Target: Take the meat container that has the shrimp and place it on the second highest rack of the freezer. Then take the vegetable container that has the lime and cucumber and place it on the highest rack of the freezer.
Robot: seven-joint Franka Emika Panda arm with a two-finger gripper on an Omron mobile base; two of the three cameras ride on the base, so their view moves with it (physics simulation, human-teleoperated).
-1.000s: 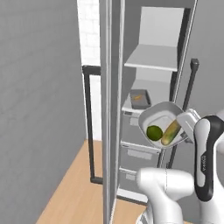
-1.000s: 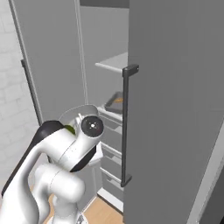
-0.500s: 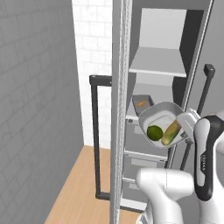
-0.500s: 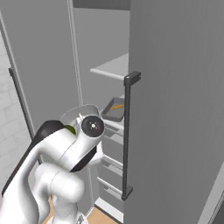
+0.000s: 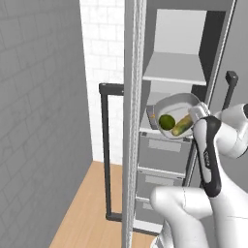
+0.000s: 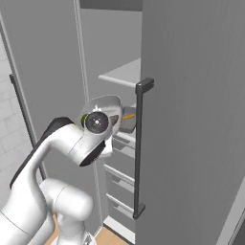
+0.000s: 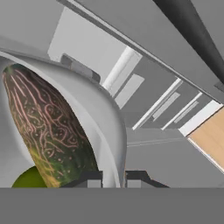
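Observation:
My gripper (image 5: 196,113) is shut on the rim of the vegetable container (image 5: 175,115), a round pale bowl held tilted in front of the open freezer (image 5: 180,72). Inside the bowl lie the dark green lime (image 5: 167,121) and the yellow-green cucumber (image 5: 182,125). The hand view shows the fingertips (image 7: 93,180) pinching the bowl's rim (image 7: 103,113), with the cucumber (image 7: 48,131) and a bit of lime (image 7: 28,180) beside them. Behind the bowl, the dark meat container (image 6: 128,124) with the orange shrimp (image 6: 128,116) rests on a freezer rack. A pale upper shelf (image 6: 122,76) lies above it.
Grey drawers (image 5: 162,151) fill the freezer below the racks. The open door's edge (image 5: 132,121) stands upright left of the bowl, with a black bar handle (image 5: 104,150) beyond it. Another black handle (image 6: 139,148) runs down the right-hand door. The floor (image 5: 85,208) is wooden.
The whole scene has shifted in both base views, so the base has moved. The bowl now sits higher in front of the racks, still gripped by its rim.

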